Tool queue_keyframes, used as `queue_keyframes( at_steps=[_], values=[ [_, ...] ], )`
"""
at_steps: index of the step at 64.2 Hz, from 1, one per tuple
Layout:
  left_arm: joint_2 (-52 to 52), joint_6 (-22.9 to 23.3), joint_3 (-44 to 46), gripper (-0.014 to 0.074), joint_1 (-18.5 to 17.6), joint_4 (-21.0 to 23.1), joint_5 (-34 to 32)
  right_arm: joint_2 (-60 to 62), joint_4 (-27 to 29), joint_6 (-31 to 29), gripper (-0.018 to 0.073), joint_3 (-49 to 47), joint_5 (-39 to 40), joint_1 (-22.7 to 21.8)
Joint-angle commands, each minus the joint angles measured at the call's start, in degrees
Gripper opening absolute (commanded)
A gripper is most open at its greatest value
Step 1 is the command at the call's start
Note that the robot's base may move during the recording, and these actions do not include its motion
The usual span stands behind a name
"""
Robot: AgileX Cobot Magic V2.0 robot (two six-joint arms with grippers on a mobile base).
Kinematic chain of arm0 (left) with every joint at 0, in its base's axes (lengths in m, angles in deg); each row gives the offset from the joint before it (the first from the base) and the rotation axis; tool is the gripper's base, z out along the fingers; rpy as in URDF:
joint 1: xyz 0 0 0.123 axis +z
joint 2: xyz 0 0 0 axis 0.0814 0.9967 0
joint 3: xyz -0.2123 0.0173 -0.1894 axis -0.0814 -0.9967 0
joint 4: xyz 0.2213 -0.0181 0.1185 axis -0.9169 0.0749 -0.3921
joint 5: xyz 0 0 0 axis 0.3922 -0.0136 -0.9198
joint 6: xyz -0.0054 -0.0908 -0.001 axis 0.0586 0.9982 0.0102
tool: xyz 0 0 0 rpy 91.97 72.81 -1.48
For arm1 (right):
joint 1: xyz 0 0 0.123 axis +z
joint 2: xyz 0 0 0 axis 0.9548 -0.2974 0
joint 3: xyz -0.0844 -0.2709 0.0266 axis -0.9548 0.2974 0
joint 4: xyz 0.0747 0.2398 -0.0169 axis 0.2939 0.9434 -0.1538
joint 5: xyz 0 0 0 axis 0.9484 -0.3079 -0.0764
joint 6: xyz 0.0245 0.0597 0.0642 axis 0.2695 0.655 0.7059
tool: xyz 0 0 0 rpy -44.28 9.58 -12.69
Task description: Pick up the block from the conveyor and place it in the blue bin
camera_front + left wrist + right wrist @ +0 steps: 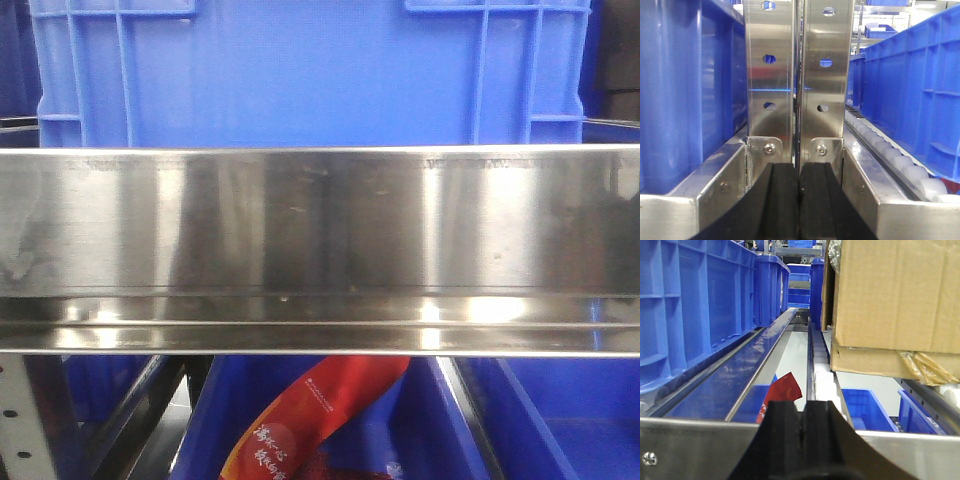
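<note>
Neither the block nor the conveyor belt shows in any view. In the left wrist view my left gripper [799,169] is shut, its black fingers [782,200] pressed together with nothing between them, in front of two steel uprights [771,75]. My right gripper [801,406] is also shut and empty, hanging over a steel crossbar [695,445]. Several blue bins are in view: a large one [300,70] above the steel rail, a lower one [560,420], and a small one [865,410] below the right gripper. I cannot tell which is the task's blue bin.
A wide stainless rail [320,250] crosses the front view. A red packet [310,410] lies in a lower bin and also shows as the red packet [782,392] beyond the right gripper. Blue crates [670,90] flank the left gripper. White rollers [900,162] run right. A cardboard box [890,295] stands right.
</note>
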Motion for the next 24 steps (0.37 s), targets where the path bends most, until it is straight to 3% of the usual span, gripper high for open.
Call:
queue_keyframes(
  at_steps=[1, 24],
  values=[
    [-0.25, 0.3, 0.17, -0.0111, 0.31, -0.09, -1.15, 0.49, -0.43, 0.17, -0.0153, 0.0, 1.37, -0.2],
    [-0.25, 0.3, 0.17, -0.0111, 0.31, -0.09, -1.15, 0.49, -0.43, 0.17, -0.0153, 0.0, 1.37, -0.2]
  ],
)
